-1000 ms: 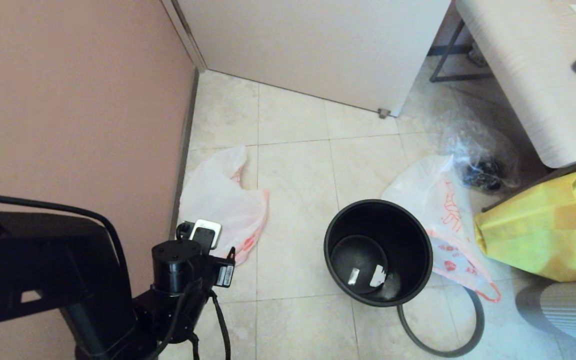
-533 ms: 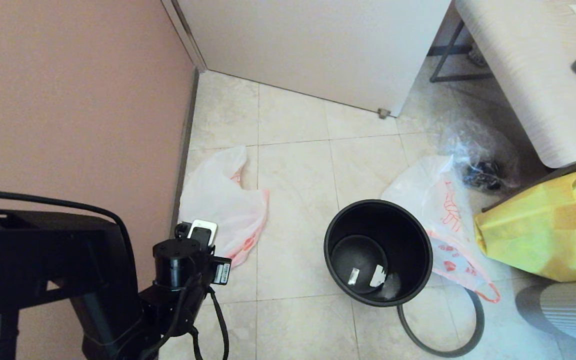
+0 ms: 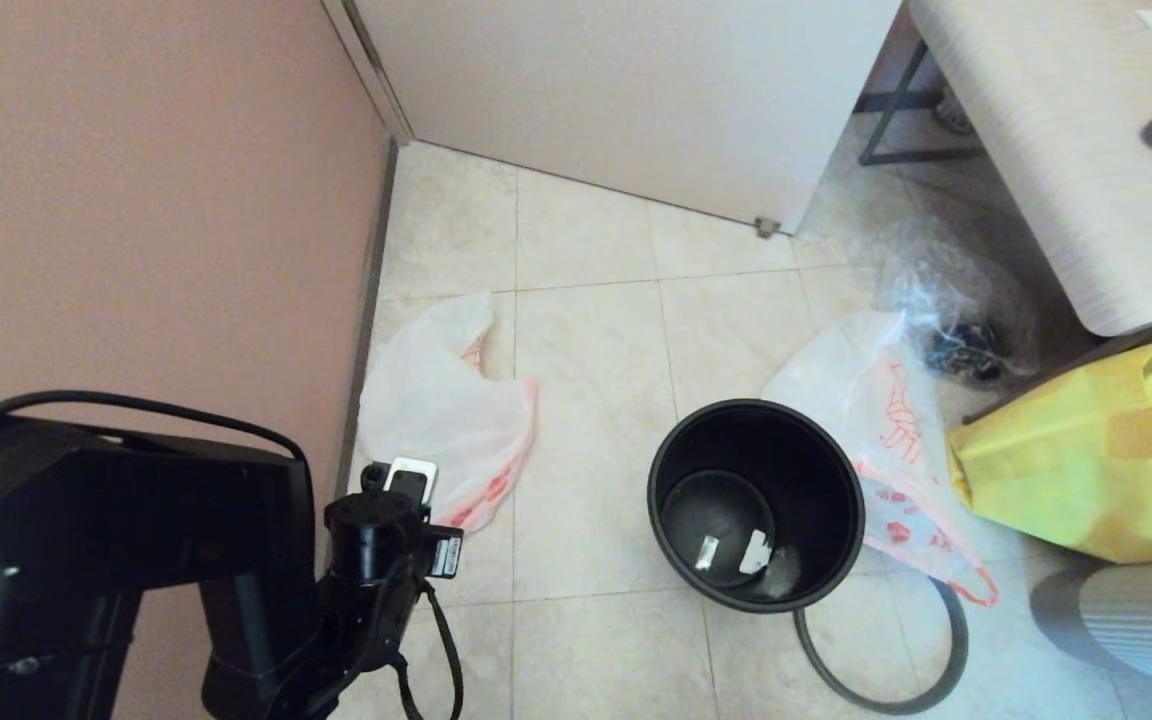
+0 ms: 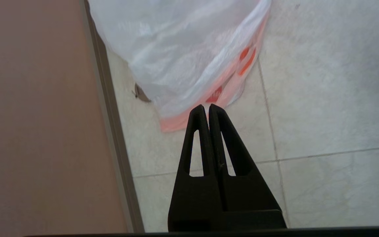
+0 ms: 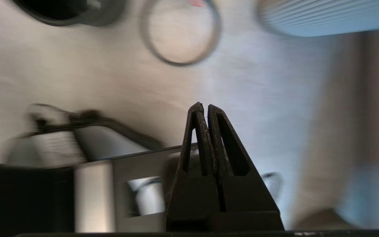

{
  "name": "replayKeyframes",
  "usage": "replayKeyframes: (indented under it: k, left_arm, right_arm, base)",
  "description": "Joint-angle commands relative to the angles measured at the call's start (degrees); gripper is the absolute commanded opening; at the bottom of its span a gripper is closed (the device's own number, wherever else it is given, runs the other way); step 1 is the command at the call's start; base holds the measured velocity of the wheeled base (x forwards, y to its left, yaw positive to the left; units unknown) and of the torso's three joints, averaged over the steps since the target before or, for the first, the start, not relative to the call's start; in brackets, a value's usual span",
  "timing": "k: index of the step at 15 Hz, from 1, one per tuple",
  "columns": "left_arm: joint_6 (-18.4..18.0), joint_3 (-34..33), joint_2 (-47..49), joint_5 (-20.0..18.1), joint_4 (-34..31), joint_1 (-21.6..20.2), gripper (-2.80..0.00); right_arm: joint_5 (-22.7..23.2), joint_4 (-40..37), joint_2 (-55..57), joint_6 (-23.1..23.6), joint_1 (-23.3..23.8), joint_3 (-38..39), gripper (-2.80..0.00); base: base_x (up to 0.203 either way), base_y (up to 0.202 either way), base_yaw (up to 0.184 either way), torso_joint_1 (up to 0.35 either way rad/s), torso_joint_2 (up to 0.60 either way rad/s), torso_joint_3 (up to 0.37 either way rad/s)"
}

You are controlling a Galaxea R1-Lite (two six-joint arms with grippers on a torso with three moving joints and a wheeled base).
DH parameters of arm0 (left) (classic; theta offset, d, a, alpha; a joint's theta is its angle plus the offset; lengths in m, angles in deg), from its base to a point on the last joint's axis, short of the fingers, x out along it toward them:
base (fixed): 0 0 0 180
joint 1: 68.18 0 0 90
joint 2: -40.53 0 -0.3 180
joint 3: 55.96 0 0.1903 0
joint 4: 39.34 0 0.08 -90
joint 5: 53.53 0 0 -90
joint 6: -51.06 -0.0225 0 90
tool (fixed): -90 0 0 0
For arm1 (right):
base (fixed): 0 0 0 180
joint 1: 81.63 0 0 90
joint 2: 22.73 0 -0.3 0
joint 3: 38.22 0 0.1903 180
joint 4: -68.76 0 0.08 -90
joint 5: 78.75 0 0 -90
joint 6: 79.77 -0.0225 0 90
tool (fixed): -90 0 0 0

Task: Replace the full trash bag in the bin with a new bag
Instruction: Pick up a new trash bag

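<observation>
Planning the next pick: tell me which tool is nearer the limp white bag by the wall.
Left. The left tool is shut, its tips at the new bag's pink rim band by the wall. The right tool, also shut, is outside the head view, nowhere near it.

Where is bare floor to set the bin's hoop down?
Free: the tiles between the new bag and the bin, and toward the door. Crowded: right of the bin, with the full trash bag, clear bag and yellow bag.
</observation>
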State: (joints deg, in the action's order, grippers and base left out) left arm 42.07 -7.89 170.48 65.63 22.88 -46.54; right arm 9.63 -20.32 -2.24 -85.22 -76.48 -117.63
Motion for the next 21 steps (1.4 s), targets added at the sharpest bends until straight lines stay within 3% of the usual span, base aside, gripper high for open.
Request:
replayKeyframes:
  k: [1,4,7,9,11,13,16,21]
  left_arm:
    - [-0.06,0.75,2.46,0.08,0.61,-0.19,-2.8]
    - [-0.06,1.76,2.76,-0.07,0.55,-0.19,-2.8]
    - [-0.13,3.1,3.45,-1.32,0.6,-1.02,-2.8]
    - [0.0,5.01,3.27,-1.63,0.61,-1.97,-2.8]
    - [-0.04,6.54,3.45,-1.6,0.55,-2.04,-2.8]
    - [-0.06,9.4,4.06,-1.56,-0.02,-2.37,-2.8]
    - [-0.06,14.8,5.57,-1.71,-4.13,-3.8,-2.8]
    - [0.2,22.03,6.07,-8.41,-12.6,-5.6,-2.8]
  right_arm:
    - [2.46,-0.11,-4.06,-1.37,1.36,0.98,-2.8]
    - [2.56,4.81,-4.74,0.65,-7.8,5.0,-2.8]
    - [2.8,10.1,-10.63,2.98,-6.83,16.46,-2.8]
    - [2.74,23.31,-16.45,4.16,-6.07,29.57,-2.8]
    - [1.75,47.34,-18.57,4.72,-5.63,43.1,-2.8]
    - [0.62,58.72,-19.95,5.2,-5.37,51.52,-2.8]
    - [0.91,61.97,-20.5,5.54,-5.24,54.73,-2.8]
    - [0.92,62.37,-20.49,5.1,-5.27,54.79,-2.8]
  base:
    - [0.0,0.0,0.0,0.0,0.0,0.0]
    - [0.0,0.0,0.0,0.0,0.0,0.0]
    - [0.0,0.0,0.0,0.0,0.0,0.0]
    - [0.0,0.0,0.0,0.0,0.0,0.0]
    - [0.0,0.0,0.0,0.0,0.0,0.0]
    - [0.0,0.0,0.0,0.0,0.0,0.0]
    - [0.0,0.0,0.0,0.0,0.0,0.0]
    - [0.0,0.0,0.0,0.0,0.0,0.0]
